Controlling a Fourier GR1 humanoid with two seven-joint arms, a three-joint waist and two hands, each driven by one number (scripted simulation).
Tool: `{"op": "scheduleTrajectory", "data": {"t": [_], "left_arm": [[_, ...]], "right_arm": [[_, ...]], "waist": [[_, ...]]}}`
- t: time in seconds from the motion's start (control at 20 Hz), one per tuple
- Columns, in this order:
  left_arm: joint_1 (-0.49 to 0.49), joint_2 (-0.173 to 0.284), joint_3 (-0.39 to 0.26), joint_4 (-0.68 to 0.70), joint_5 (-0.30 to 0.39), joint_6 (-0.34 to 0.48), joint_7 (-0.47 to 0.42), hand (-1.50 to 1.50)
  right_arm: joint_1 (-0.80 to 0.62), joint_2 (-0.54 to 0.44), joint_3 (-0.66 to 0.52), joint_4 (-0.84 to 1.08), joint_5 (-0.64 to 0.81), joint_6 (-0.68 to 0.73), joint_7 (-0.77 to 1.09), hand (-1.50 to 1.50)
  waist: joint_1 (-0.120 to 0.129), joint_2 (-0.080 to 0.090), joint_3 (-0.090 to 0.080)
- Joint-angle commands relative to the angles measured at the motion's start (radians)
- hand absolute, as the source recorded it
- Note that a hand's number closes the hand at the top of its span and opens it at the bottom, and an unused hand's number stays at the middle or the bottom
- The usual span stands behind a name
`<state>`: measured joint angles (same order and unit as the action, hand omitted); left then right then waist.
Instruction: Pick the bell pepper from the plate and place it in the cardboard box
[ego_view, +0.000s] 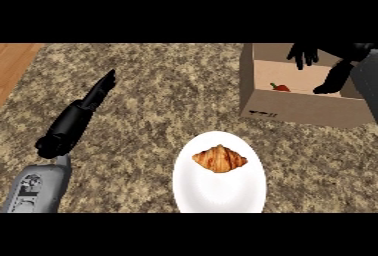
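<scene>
A red bell pepper (280, 87) with a green stem lies inside the cardboard box (295, 107) at the upper right. My right hand (319, 62) hovers over the box's opening, fingers spread and open, holding nothing, a little right of and above the pepper. The white plate (219, 192) sits at the lower middle and carries only a croissant (219, 158). My left hand (85, 107) is at the left over the counter, fingers straight and pointing up and away, open and empty.
The speckled brown counter (148, 75) stretches between the plate and the box. A strip of wood (15, 62) shows at the upper left corner. The box's near wall stands between the plate and the pepper.
</scene>
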<state>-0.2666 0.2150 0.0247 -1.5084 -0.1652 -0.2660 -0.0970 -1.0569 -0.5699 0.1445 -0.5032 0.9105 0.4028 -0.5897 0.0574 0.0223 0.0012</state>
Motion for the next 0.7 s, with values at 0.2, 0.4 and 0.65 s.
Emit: {"op": "scheduleTrajectory", "data": {"t": [0.2, 0.4, 0.65], "left_arm": [[-0.013, -0.03, -0.014, -0.02, 0.0, 0.013, 0.034, 0.0], [0.01, -0.01, 0.001, -0.034, 0.001, 0.009, 0.015, 0.0], [0.002, 0.006, 0.006, -0.031, 0.014, -0.016, 0.02, 0.0]], "right_arm": [[-0.055, -0.019, -0.104, 0.147, -0.111, 0.039, -0.303, -1.5], [-0.064, 0.03, -0.339, 0.223, -0.376, 0.169, -0.252, -1.5], [-0.119, 0.033, -0.507, 0.364, -0.549, 0.252, -0.037, -1.5]], "waist": [[0.001, 0.002, 0.002], [-0.007, -0.005, 0.005], [0.006, 0.001, 0.002]]}}
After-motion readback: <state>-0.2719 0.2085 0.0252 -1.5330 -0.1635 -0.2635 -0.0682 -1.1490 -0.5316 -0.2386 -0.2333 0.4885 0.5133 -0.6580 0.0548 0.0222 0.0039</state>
